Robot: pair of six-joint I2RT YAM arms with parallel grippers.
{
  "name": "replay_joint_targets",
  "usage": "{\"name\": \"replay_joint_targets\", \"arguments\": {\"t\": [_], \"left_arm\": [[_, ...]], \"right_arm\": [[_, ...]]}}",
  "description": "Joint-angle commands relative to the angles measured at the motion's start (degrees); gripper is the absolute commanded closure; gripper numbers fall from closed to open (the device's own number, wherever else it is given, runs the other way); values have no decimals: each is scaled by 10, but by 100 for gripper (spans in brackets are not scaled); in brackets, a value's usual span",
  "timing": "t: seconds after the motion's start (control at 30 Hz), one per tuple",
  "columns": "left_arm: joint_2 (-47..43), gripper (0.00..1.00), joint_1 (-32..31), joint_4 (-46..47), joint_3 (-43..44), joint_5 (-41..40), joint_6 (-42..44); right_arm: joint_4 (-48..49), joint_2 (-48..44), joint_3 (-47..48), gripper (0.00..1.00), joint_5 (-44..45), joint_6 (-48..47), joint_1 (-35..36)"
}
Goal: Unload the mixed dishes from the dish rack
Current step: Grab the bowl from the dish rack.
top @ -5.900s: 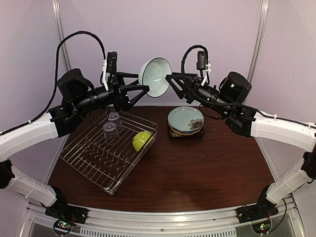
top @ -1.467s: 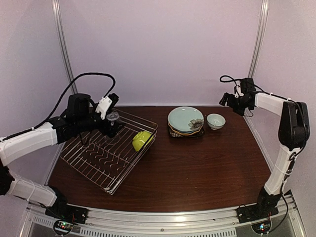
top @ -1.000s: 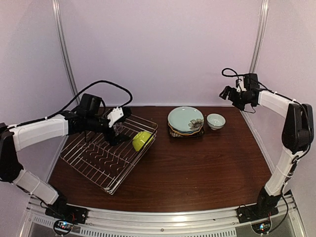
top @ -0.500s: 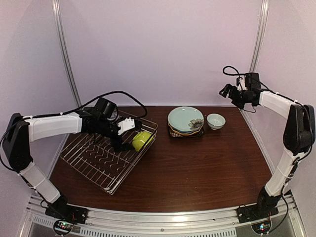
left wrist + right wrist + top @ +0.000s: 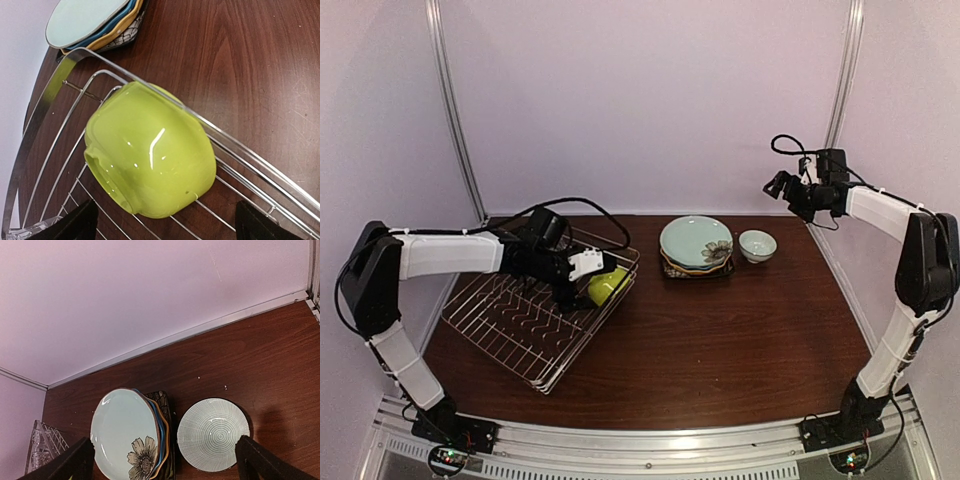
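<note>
Top view: dish rack (image 5: 510,335) sits at the left of the worktop (image 5: 720,350), set diagonally with one corner toward the arm bases. Lime-green bowl (image 5: 608,285) lies in its right corner, against the side wall nearest the plate stack (image 5: 692,240). Left gripper (image 5: 582,280) is low at the bowl, and its arm hides the rack's far corner. Small pale bowl (image 5: 757,245) stands upright just right of the stack. Right gripper (image 5: 783,187) hangs high over the far right corner, jaws wide apart, holding nothing.

Left wrist view: the lime-green bowl lies on its side, rim facing down-left into the rack, rounded outside up. Jaws are spread fully, one tip either side of the bowl at the frame's bottom edge. Contact cannot be told.

Right wrist view: flower-marked teal plate (image 5: 122,430) tops the stack, flower at its lower edge. Blue, orange and dark patterned edges show beneath it. Clear glass (image 5: 41,441) stands in the rack, cropped at left.
</note>
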Motion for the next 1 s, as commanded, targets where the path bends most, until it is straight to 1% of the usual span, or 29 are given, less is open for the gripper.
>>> {"name": "replay_joint_targets", "arguments": {"t": [0.0,0.3,0.53,0.57,0.67,0.77,0.97], "left_arm": [[19,3,-6,33,19,-9,8],[37,3,-21,114,-12,-31,-12],[60,3,-31,137,-18,-40,-21],[62,3,-31,140,-19,-40,-23],[65,3,-31,151,-23,-42,-31],[65,3,-31,162,-27,-59,-37],[53,12,-31,180,-35,-88,-49]], "right_arm": [[11,-14,-5,0,-6,5,-4],[14,-11,-8,0,-5,3,-4],[15,-10,-10,0,-4,5,-4],[16,-10,-9,0,-4,5,-19],[14,-9,-8,0,-4,4,-20],[14,-10,-11,0,-4,3,-21],[18,-12,-14,0,-8,4,-21]]}}
